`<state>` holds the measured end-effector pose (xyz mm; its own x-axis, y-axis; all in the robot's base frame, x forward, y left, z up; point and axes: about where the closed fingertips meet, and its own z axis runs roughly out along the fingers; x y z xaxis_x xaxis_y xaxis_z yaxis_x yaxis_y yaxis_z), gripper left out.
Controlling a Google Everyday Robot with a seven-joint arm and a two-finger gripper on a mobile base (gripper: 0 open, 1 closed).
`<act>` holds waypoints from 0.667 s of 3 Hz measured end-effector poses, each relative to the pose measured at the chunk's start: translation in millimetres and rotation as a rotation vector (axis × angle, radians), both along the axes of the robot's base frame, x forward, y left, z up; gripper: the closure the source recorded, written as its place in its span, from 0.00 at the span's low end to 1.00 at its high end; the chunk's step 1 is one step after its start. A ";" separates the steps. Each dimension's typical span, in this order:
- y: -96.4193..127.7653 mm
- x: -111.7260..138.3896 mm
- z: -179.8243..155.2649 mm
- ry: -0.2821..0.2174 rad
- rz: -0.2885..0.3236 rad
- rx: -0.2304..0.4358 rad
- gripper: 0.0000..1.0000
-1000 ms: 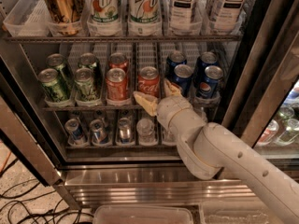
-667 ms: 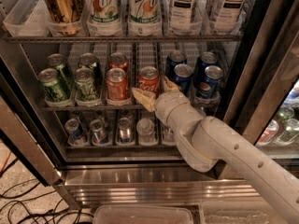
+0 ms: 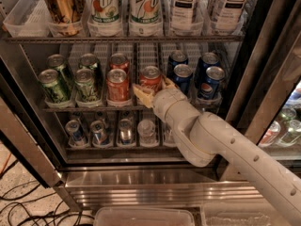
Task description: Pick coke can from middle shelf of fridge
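The tool [image 3: 154, 89], matt tan plastic, sits at the glossy red metal coke can [image 3: 151, 77] on the metal-wire middle shelf [image 3: 94, 108]; the fridge [image 3: 141, 182] has a brushed, shiny steel sill.

hand [image 3: 155, 89] at coke can [image 3: 151, 76] on middle shelf [image 3: 89, 108], hemmed between orange-red can [image 3: 117, 84] and Pepsi can [image 3: 182, 77], shelf front open
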<state>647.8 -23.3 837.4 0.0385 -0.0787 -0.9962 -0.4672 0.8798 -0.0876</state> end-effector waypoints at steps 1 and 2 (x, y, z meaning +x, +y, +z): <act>0.0 0.0 0.0 0.000 0.000 0.000 0.67; 0.0 0.0 0.0 0.000 0.000 0.000 0.90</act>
<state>647.8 -23.3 837.5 0.0385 -0.0787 -0.9962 -0.4672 0.8798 -0.0876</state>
